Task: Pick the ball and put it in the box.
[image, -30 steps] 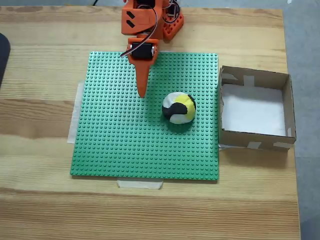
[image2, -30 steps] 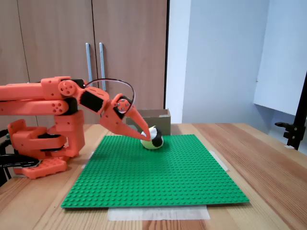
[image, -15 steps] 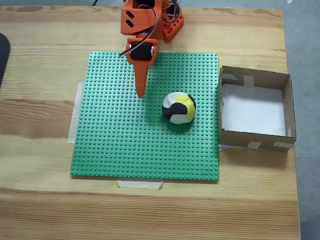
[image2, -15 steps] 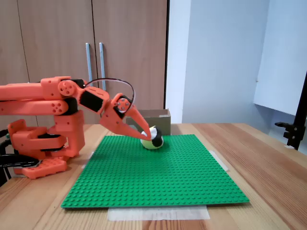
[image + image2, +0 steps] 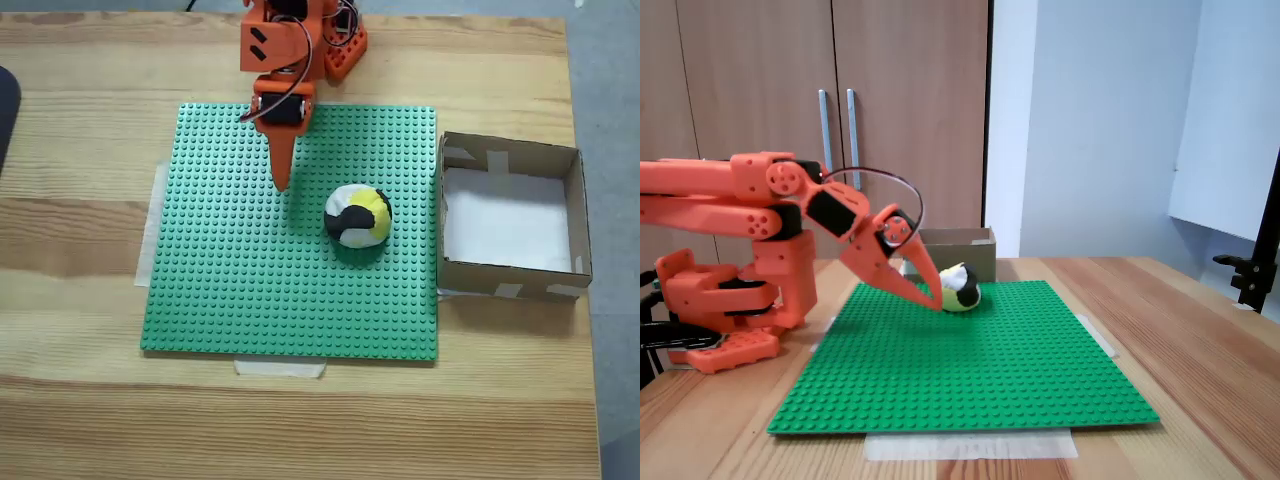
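The ball (image 5: 357, 215), patched white, black and yellow, rests on the green studded baseplate (image 5: 220, 300) right of its middle; from the side the ball (image 5: 960, 289) sits toward the plate's far part. The brown cardboard box (image 5: 510, 217) with a white floor stands just off the plate's right edge, empty; in the side view the box (image 5: 958, 245) shows behind the ball. My orange gripper (image 5: 281, 183) points down at the plate, left of the ball and apart from it, jaws together and holding nothing. The same gripper (image 5: 933, 299) hangs just above the studs.
The baseplate is taped to a wooden table (image 5: 90, 400). The arm's orange base (image 5: 335, 40) stands at the table's far edge. A dark object (image 5: 5, 110) pokes in at the left edge. Wooden cabinet doors (image 5: 840, 100) stand behind the table.
The gripper has drawn back slightly toward the arm's base and dipped lower toward the plate. Ball and box have not moved.
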Robot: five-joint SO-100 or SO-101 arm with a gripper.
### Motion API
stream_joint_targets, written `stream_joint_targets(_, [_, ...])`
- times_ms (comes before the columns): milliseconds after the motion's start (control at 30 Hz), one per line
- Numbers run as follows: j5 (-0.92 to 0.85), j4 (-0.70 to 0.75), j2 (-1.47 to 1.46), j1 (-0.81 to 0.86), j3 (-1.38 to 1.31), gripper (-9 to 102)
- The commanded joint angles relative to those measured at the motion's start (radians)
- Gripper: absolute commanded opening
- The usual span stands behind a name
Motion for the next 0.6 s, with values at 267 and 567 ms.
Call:
stream_joint_targets(267, [0.026,0.144,-0.244,0.012,-0.356,-1])
stream_joint_targets(567, [0.103,0.261,-0.440,-0.014,-0.621,-1])
